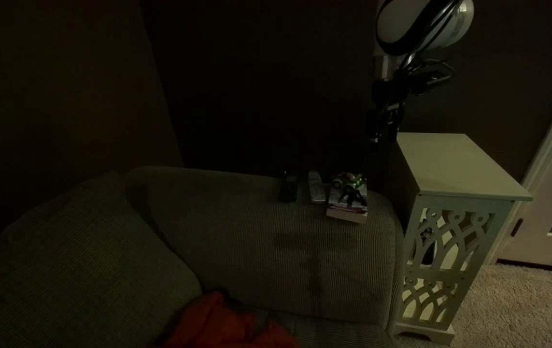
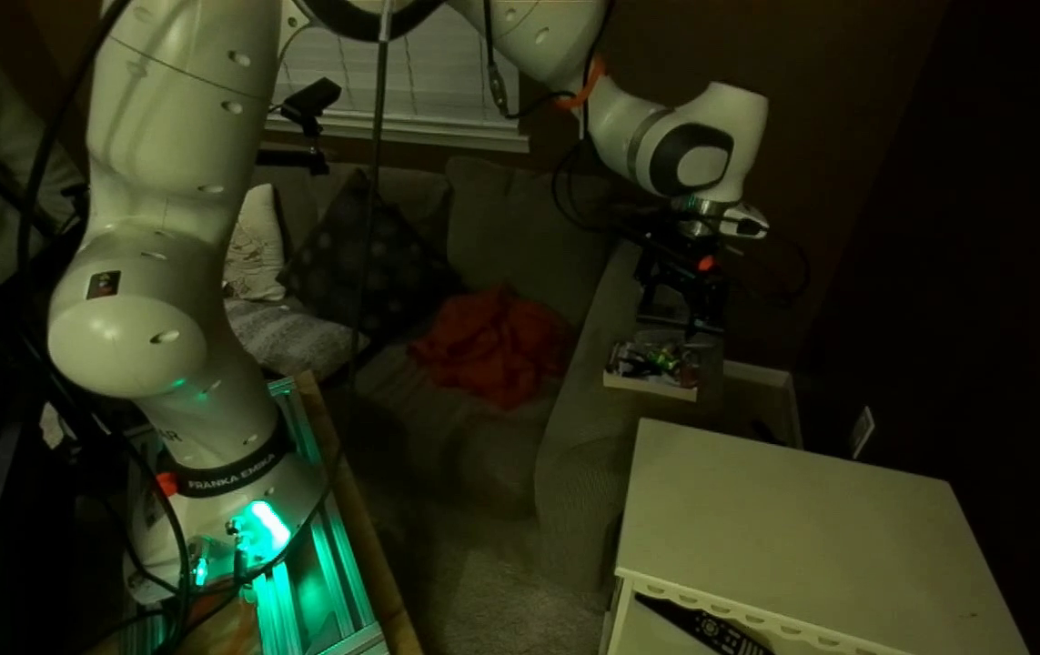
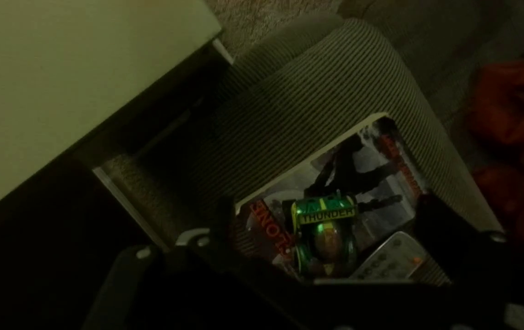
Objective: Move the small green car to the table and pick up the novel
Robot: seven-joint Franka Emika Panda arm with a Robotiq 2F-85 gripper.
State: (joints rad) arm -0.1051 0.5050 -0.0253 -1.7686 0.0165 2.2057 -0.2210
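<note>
Car [image 3: 327, 236]: one, long axis top-to-bottom in your wrist view, THUNDER end uppermost
Book [image 3: 365, 174]: one, beneath it, slanting up rightward
Your hand [image 3: 327, 201]: spread

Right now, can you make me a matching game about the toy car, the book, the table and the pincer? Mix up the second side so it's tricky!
Things:
1. toy car
2. book
3. table
4. pincer

Clues:
A. pale, with curvy cut-outs
B. open and gripping nothing
C. lying on the sofa arm, under the toy car
D. green and yellow, with THUNDER written on it

Right pairs: 1-D; 2-C; 3-A; 4-B
</note>
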